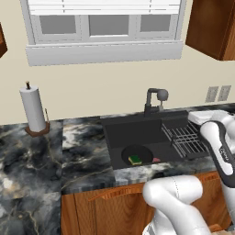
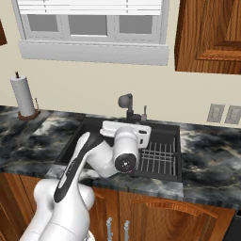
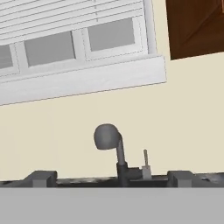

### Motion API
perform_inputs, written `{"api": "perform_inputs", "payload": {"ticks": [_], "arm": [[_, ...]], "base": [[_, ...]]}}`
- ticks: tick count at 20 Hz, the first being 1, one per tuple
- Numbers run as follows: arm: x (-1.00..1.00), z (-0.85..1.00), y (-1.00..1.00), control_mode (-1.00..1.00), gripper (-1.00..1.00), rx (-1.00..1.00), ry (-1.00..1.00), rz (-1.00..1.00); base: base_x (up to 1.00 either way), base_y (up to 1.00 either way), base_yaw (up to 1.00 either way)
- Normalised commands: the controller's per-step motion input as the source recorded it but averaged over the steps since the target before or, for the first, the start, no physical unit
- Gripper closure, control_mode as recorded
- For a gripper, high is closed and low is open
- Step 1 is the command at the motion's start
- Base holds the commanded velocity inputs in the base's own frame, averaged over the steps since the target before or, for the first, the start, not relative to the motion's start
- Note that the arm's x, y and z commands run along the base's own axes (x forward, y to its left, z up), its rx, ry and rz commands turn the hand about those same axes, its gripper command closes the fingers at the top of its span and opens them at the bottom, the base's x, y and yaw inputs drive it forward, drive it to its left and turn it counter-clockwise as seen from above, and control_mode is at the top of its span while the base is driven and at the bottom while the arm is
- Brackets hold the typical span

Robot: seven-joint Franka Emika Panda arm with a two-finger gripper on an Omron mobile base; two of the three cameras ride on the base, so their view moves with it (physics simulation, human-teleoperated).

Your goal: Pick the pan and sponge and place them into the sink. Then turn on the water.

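Pan and sponge in sink; fingers apart.
Sponge (image 1: 135, 159) is lying in pan (image 1: 145, 153) at the sink's (image 1: 120, 131) near edge; fingers (image 3: 41, 178) are standing wide, facing the faucet (image 3: 109, 144).

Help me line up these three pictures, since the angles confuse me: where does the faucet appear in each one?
Left base view: the faucet stands right of centre, at the back edge of the sink.
Right base view: the faucet is at centre, behind the robot's arm.
Hand view: the faucet rises at lower centre, against the wall.
Shared landmark: the window above the faucet.
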Motion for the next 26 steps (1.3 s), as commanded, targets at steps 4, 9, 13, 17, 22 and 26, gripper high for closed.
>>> {"api": "perform_inputs", "payload": {"ticks": [4,9,13,17,22,26], "arm": [[0.20,-0.08,0.01,-1.00,-1.00,-0.05,-0.09,0.02],[0.28,-0.08,0.01,-1.00,-1.00,-0.02,-0.05,0.03],[0.30,0.03,0.00,-1.00,-1.00,0.00,0.03,0.03],[0.30,0.03,0.00,-1.00,-1.00,-0.01,0.06,0.03],[0.30,-0.08,0.00,-1.00,-1.00,-0.01,0.02,0.04],[0.29,-0.17,-0.03,-1.00,-1.00,-0.01,0.00,0.05]], "base": [[0.00,0.00,0.00],[0.00,0.00,0.00],[0.00,0.00,0.00],[0.00,0.00,0.00],[0.00,0.00,0.00],[0.00,0.00,0.00]]}}
